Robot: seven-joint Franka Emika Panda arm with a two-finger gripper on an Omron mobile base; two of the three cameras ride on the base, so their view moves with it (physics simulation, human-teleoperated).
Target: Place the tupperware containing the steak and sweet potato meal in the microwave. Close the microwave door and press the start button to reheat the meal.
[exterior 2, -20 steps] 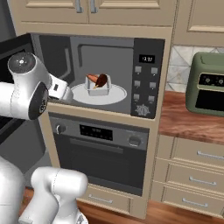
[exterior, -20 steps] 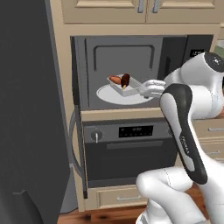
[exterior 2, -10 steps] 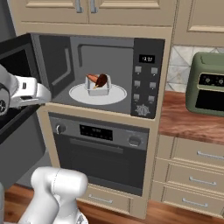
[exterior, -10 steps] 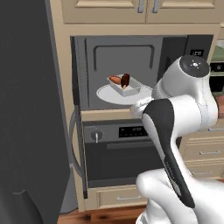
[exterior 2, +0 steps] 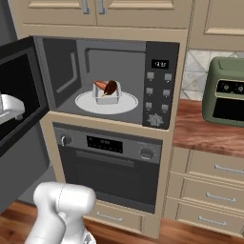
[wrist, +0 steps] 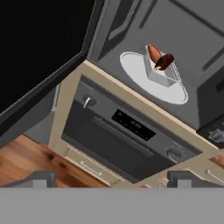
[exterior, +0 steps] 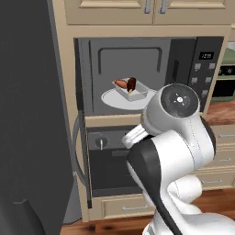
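Note:
The tupperware (exterior 2: 107, 95) sits on the white turntable plate (exterior 2: 86, 102) inside the open microwave (exterior 2: 159, 52). It holds the dark brown steak (exterior 2: 111, 86) and the orange sweet potato (exterior 2: 100, 85). The left base view shows the same tupperware (exterior: 135, 92) behind my arm. The microwave door (exterior 2: 19, 90) stands swung out to the left; in the hand view it is the black pane (wrist: 35, 52). My gripper (wrist: 113, 179) is open and holds nothing. It is drawn back from the cavity, below and to the left of the tupperware (wrist: 162, 72).
The button panel (exterior 2: 159, 86) is on the microwave's right side. Below it is a knobbed oven (exterior 2: 109, 152) with a horizontal handle. A green countertop oven (exterior 2: 228, 93) stands on the wooden counter (exterior 2: 205, 133) to the right. A tall dark appliance (exterior: 27, 114) stands on the left.
My arm has pulled out of the microwave mouth and swung left toward the open door. The tupperware stays on the turntable. The gripper stays open.

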